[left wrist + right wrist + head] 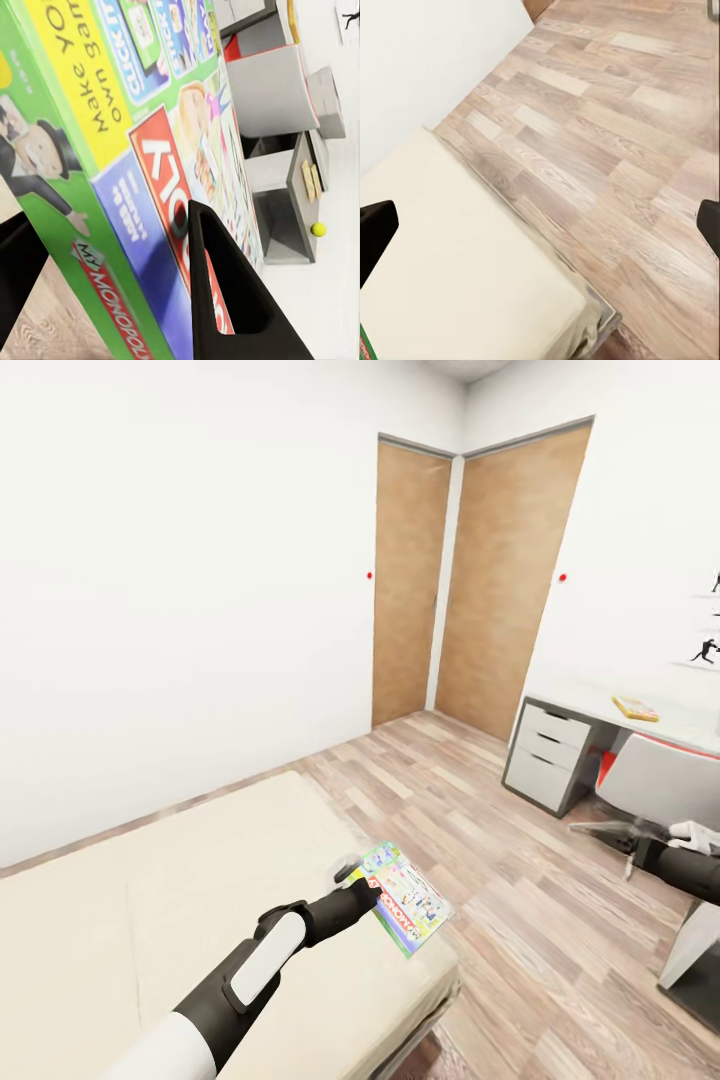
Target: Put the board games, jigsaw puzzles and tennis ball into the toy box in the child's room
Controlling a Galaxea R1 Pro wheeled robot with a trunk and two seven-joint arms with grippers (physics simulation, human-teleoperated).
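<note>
Left gripper (372,892) clamps the MONOPOLY box (405,895) above the bed (150,900); right gripper (540,225) gapes empty. Next: carrying it to the table (590,705).

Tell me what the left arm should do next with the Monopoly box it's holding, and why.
Probably carry it toward the table. The left gripper is shut on the Monopoly box, held over the bed's corner, so the grasp looks done. The table stands across the floor to the right, with a chair in front. The toy box is visible there, so swing the box that way first.
</note>
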